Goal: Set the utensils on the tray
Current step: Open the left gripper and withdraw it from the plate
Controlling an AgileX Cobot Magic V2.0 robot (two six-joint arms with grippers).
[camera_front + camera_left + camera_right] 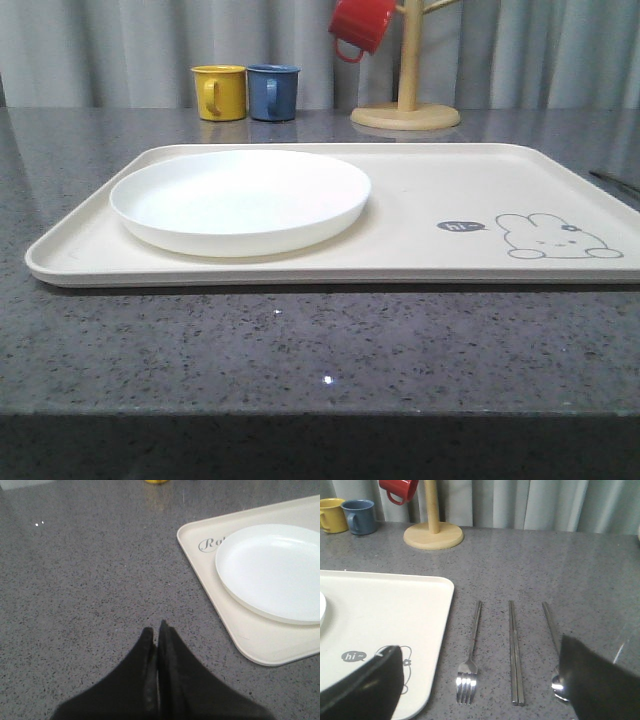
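Note:
The cream tray (420, 190) lies across the table, a shallow white plate (240, 198) resting on its left half. In the left wrist view my left gripper (154, 630) is shut and empty above bare table beside the tray's corner (200, 560) and the plate (275, 570). In the right wrist view my right gripper (480, 652) stands wide open above a silver fork (470, 655), a pair of chopsticks (515, 650) and a spoon (552, 630), which lie side by side on the table just off the tray's edge (440, 610). The spoon's bowl is partly hidden by one finger.
A yellow mug (219, 92) and a blue mug (273, 92) stand behind the tray. A red mug (360, 25) hangs on a wooden mug tree (407, 100) at the back. Curtains close off the far side. The table's front edge runs near the camera.

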